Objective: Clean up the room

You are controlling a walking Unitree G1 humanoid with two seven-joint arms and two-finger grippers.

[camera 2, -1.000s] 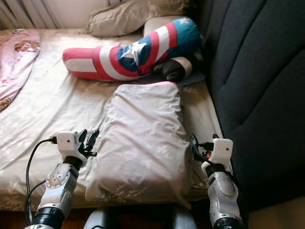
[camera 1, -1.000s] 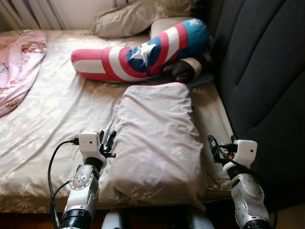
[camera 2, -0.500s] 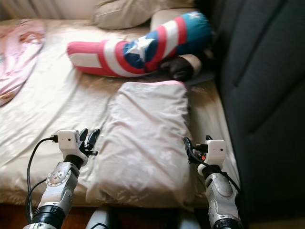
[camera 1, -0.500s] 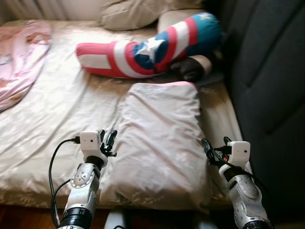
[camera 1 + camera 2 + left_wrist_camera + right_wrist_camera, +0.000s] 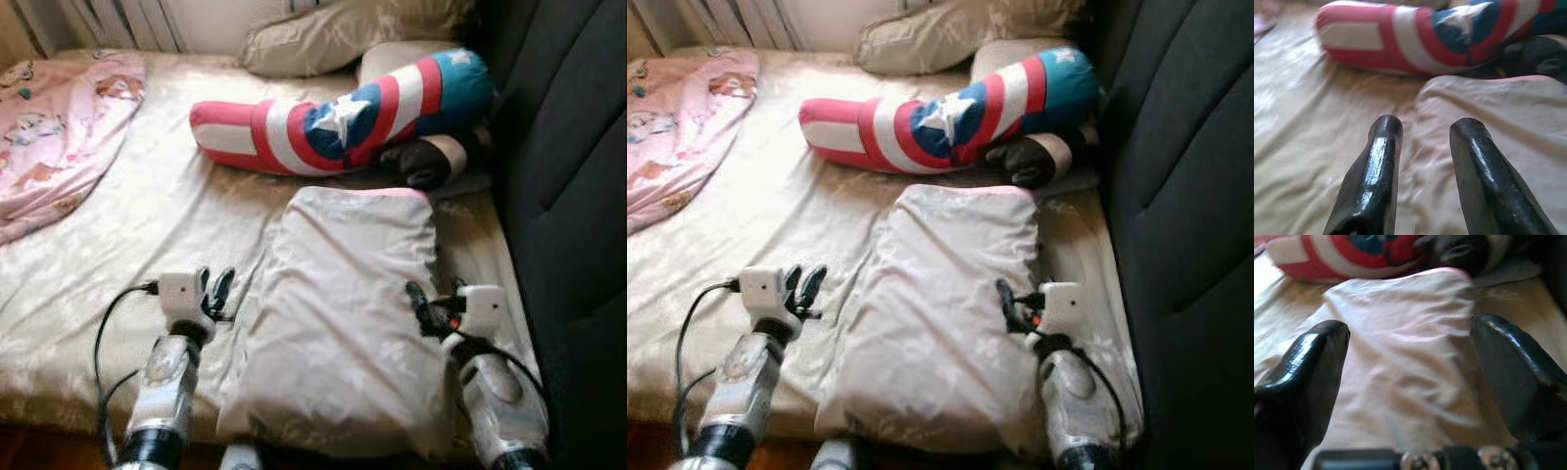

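A pale pink pillow [image 5: 343,313] lies lengthwise on the beige bed sheet [image 5: 127,245], near the front edge. My left gripper [image 5: 213,286] rests beside the pillow's left edge, open, with the pillow's edge [image 5: 1508,112] just beyond its fingers. My right gripper [image 5: 419,298] sits over the pillow's right edge, open wide, and the pillow [image 5: 1400,347] spans the gap between its two fingers. Behind the pillow lies a red, white and blue bolster with a star [image 5: 343,113].
A dark padded headboard [image 5: 573,186] runs along the right side. A dark rolled item [image 5: 431,162] sits under the bolster's end. A beige pillow [image 5: 343,34] lies at the back, and a pink blanket [image 5: 59,127] covers the far left of the bed.
The view has shifted, so the scene sits further right and lower. My right gripper has moved inward onto the pillow's right edge. The left gripper stays by the left edge.
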